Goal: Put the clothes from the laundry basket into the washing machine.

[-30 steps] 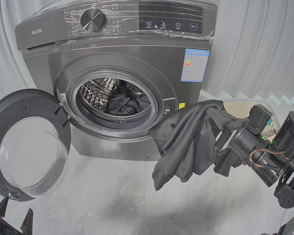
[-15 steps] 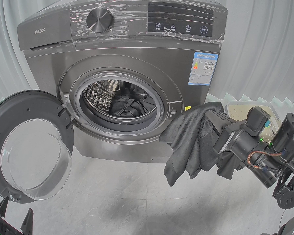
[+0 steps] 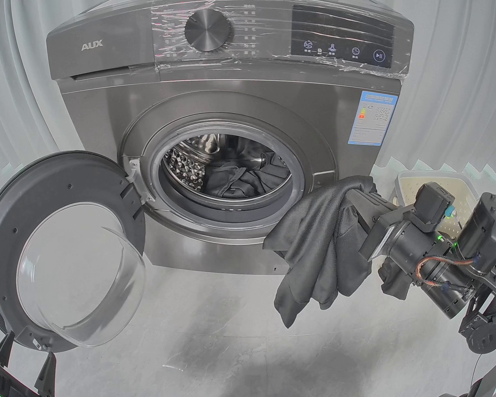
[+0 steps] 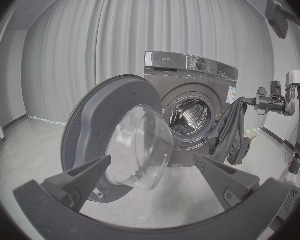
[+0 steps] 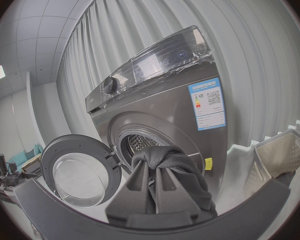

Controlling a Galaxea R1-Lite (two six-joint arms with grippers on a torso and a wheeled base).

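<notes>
Laundry hangs from the right jaws: a dark grey fabric garment (image 3: 319,238), pinched at its top edge with the jaws clamped together on it (the cloth bunches over and between the two dark fingers (image 5: 136,190)). It dangles in loose folds above the pale grey floor (image 3: 204,326), just in front of the lower right face of a silver-grey front-loading washing machine (image 3: 226,89), beside the round opening. The machine's round grey door with a clear bowl window (image 3: 55,183) stands swung wide open at the left. More dark clothes (image 3: 242,175) lie in the steel drum (image 3: 184,164). A cream perforated plastic laundry basket (image 3: 419,186) sits behind the right arm. The left jaws, well above the floor, are spread apart.
</notes>
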